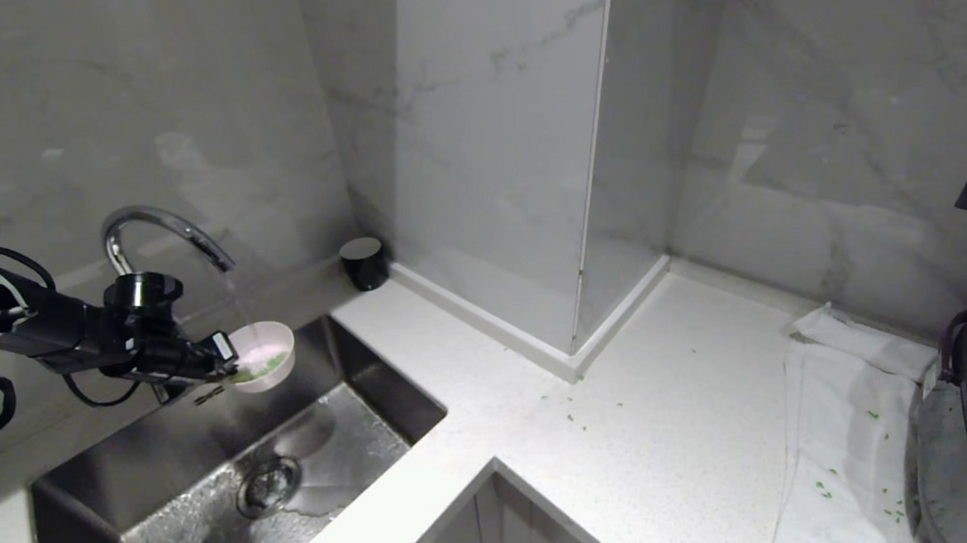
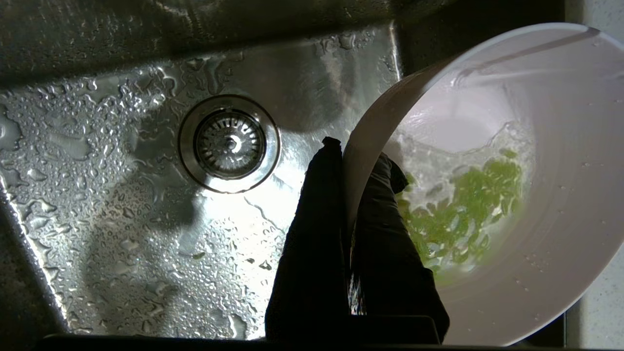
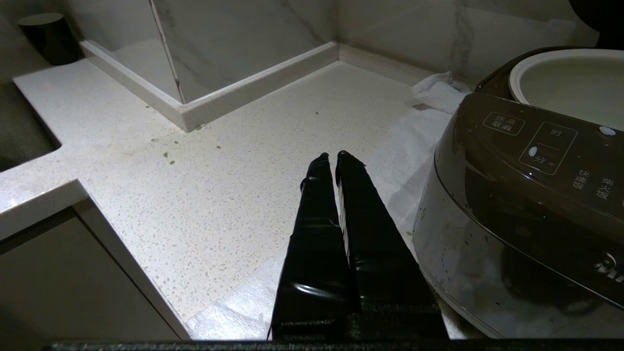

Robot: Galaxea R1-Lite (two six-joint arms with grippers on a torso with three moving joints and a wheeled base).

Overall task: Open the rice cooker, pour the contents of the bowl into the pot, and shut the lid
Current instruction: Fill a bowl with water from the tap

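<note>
My left gripper (image 1: 225, 366) is shut on the rim of the pale pink bowl (image 1: 266, 349), holding it over the steel sink (image 1: 173, 503) under the curved faucet (image 1: 158, 222). In the left wrist view the fingers (image 2: 312, 234) pinch the bowl (image 2: 560, 146) wall, one inside and one outside. The green contents (image 2: 463, 209) lie in water at the bowl's bottom. The rice cooker (image 3: 516, 204) stands open at the far right with its white pot (image 3: 570, 83) bare. The lid is mostly out of view. My right gripper (image 3: 331, 158) is shut and empty beside the cooker.
A thin stream of water falls from the faucet into the bowl. The sink drain (image 2: 229, 143) lies below. A black cup (image 1: 364, 263) stands at the sink's back corner. A white towel (image 1: 839, 418) lies under the cooker. Green bits (image 1: 574, 416) dot the counter. A wall column (image 1: 512, 179) juts out.
</note>
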